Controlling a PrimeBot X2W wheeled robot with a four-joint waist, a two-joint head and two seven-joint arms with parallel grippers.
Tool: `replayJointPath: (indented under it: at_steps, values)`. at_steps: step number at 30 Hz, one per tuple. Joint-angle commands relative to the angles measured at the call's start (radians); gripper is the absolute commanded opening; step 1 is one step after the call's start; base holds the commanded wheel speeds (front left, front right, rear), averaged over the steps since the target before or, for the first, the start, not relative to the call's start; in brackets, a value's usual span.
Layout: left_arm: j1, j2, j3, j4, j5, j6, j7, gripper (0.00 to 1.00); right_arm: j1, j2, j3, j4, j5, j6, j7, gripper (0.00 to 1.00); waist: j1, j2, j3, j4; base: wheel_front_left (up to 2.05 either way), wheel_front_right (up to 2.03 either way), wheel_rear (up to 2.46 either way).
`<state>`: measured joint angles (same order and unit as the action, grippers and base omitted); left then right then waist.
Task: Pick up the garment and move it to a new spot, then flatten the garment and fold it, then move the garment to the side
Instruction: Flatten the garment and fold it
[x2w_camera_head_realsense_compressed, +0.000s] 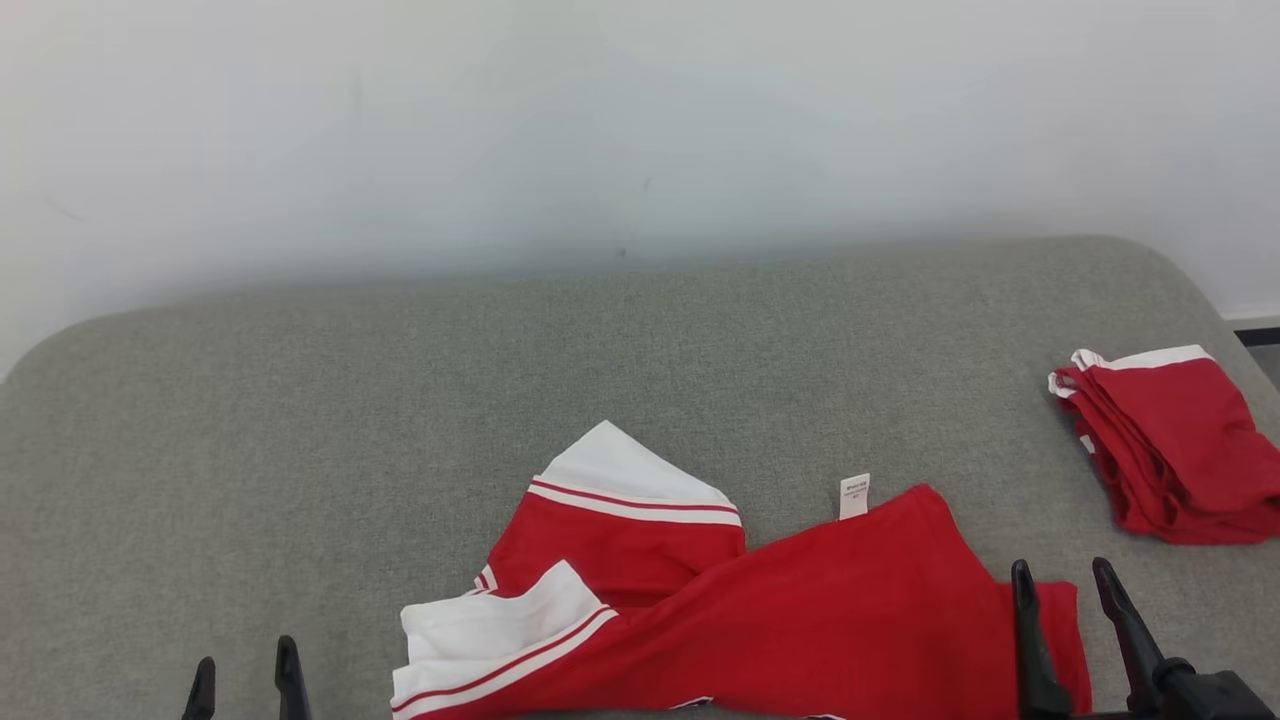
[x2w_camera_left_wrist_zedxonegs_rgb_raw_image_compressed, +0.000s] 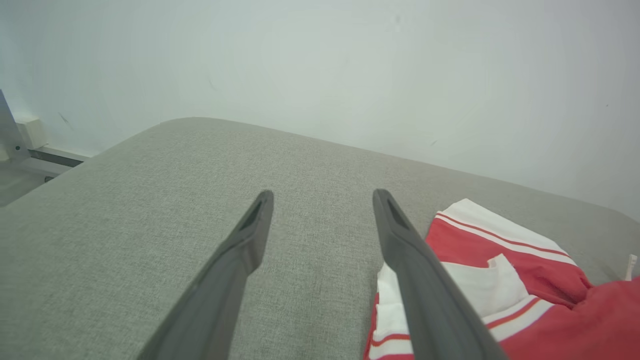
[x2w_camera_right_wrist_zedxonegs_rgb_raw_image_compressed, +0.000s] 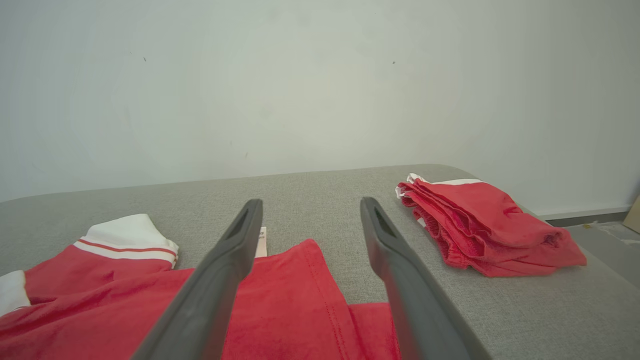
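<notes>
Garment (x2w_camera_head_realsense_compressed: 800, 620): bright red body; white sleeve bands, each crossed by thin red stripe. Small label (x2w_camera_head_realsense_compressed: 854, 496) at garment's far edge: white, faint grey print. Folded pile (x2w_camera_head_realsense_compressed: 1170, 450) right of garment: same red, white trim. Tabletop (x2w_camera_head_realsense_compressed: 300, 420): speckled grey woven fabric. Wall (x2w_camera_head_realsense_compressed: 600, 120) beyond garment: plain off-white. Left gripper (x2w_camera_head_realsense_compressed: 246, 655), right gripper (x2w_camera_head_realsense_compressed: 1061, 567): matte black.

The left gripper (x2w_camera_head_realsense_compressed: 245, 655) shows two slim black fingers (x2w_camera_head_realsense_compressed: 290, 678) with rounded tips. The right gripper (x2w_camera_head_realsense_compressed: 1060, 568) has two matching black fingers, each tapering to a blunt point, joined to a blocky black base (x2w_camera_head_realsense_compressed: 1205, 695). Seen close in the wrist views, the fingers are matte dark grey, long and flat-sided, broadening toward the wrist, each with a narrow sunken slot just below its tip.
</notes>
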<state>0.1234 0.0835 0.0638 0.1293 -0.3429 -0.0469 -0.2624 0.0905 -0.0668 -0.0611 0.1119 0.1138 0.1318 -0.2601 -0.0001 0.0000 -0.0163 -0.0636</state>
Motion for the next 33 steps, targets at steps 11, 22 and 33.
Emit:
replayJointPath:
  at_steps: [11, 22, 33]
  values:
    - [0.033, -0.031, 0.064, 0.006, 0.086, -0.059, -0.003, 1.0, 0.02, -0.002, 0.018, 0.057, 0.005, -0.002, -0.005, 1.0, 0.0001, 0.0, -0.046, 0.008, 0.0, 0.0, 0.0]
    - [0.032, -0.034, 0.064, 0.049, 0.091, -0.071, -0.003, 1.0, 0.039, -0.009, 0.016, 0.069, -0.001, -0.002, -0.006, 1.0, 0.0001, 0.0, -0.058, 0.011, 0.0, 0.0, 0.0]
    - [0.022, -0.034, 0.061, 0.062, 0.097, -0.073, -0.003, 1.0, 0.025, -0.004, 0.032, 0.063, -0.009, -0.002, -0.006, 1.0, 0.0001, 0.0, -0.051, 0.01, 0.0, 0.0, 0.0]
